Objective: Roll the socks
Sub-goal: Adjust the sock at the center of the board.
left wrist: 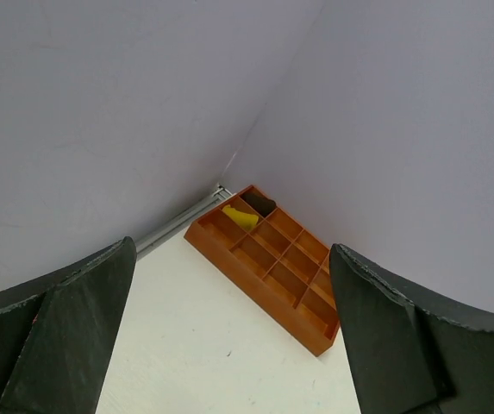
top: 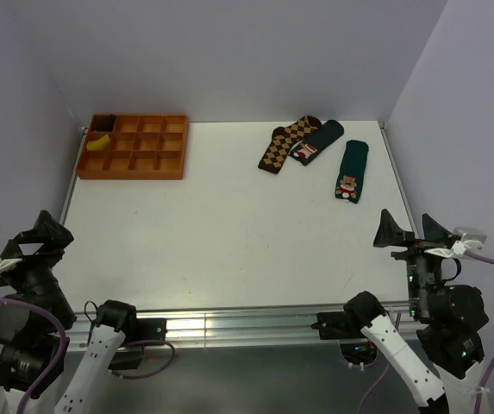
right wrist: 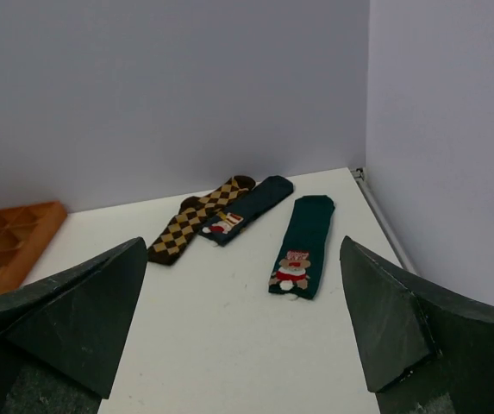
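Note:
Two dark teal socks lie flat at the far right of the table. One teal sock (top: 351, 170) (right wrist: 302, 245) lies alone, its cartoon patch at the near end. The other teal sock (top: 316, 141) (right wrist: 247, 209) rests partly against a brown-and-tan checked sock (top: 286, 143) (right wrist: 197, 220). My right gripper (top: 411, 231) (right wrist: 247, 345) hangs open and empty over the near right edge, well short of the socks. At the near left corner my left gripper (top: 40, 237) (left wrist: 229, 345) is open too, holding nothing.
An orange wooden tray (top: 134, 147) (left wrist: 268, 259) with several compartments sits at the far left; a yellow item (top: 99, 141) (left wrist: 240, 217) and a dark item (top: 103, 125) (left wrist: 263, 205) lie in its left cells. Grey walls close the table at the back and sides.

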`<state>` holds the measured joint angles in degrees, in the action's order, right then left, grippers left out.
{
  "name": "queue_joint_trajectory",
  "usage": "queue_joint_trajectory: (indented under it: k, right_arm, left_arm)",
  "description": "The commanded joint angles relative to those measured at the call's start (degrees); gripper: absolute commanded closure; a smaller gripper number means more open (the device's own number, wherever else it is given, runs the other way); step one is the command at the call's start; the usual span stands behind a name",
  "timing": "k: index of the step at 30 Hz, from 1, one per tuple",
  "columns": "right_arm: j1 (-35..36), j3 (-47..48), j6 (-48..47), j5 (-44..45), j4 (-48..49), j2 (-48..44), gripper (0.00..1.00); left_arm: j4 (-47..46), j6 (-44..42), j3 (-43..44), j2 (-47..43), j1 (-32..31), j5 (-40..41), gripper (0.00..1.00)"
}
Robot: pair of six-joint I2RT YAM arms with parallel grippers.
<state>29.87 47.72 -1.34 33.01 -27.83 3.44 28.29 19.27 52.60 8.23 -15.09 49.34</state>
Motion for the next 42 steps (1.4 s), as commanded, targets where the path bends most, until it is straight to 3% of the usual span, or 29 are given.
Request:
queue_joint_trajectory:
  k: [1, 7, 12, 17, 22, 30, 34, 37, 42]
  right_arm:
    - [0.5, -1.0, -0.6, 0.6, 3.1, 2.0, 0.0]
    - [0.5, -2.0, 5.5, -1.8, 3.2, 7.7, 0.0]
    - [0.5, -1.8, 11.7, -11.4, 7.3, 17.0, 0.0]
    - [0.5, 2.2, 16.7, -16.6, 11.1, 34.3, 0.0]
    - [-1.1, 8.5, 19.4, -14.8, 10.7, 53.3, 0.0]
    - [-18.2, 20.0, 21.6, -26.1, 8.3, 78.6, 0.0]
    - [-27.6, 23.7, 22.0, -31.1, 7.8, 88.3, 0.09]
    - [-31.4, 27.5, 22.5, -34.8, 6.5, 95.1, 0.14]
    - [-35.6, 31.3, 22.4, -35.0, 6.3, 103.1, 0.15]
  left_arm:
    - [-2.4, 0.2, -0.6, -0.8, 0.0, -0.3, 0.0]
    - [-2.7, 1.2, -1.7, 1.9, 0.0, -2.5, 0.01]
    - [-3.5, 2.0, -3.2, 5.3, 0.0, -6.4, 0.01]
    - [-3.1, 4.4, -3.9, 10.8, 0.0, -14.4, 0.01]
    - [-1.2, 4.5, -2.8, 17.9, 0.0, -23.4, 0.01]
    - [-2.6, 4.9, -6.3, 23.7, 0.0, -29.0, 0.01]
    - [-6.0, 3.2, -9.4, 23.0, 0.0, -29.0, 0.01]
    - [-6.0, 3.0, -9.6, 23.2, 0.0, -28.7, 0.0]
    - [-6.5, 2.8, -10.6, 23.3, 0.1, -28.6, 0.0]
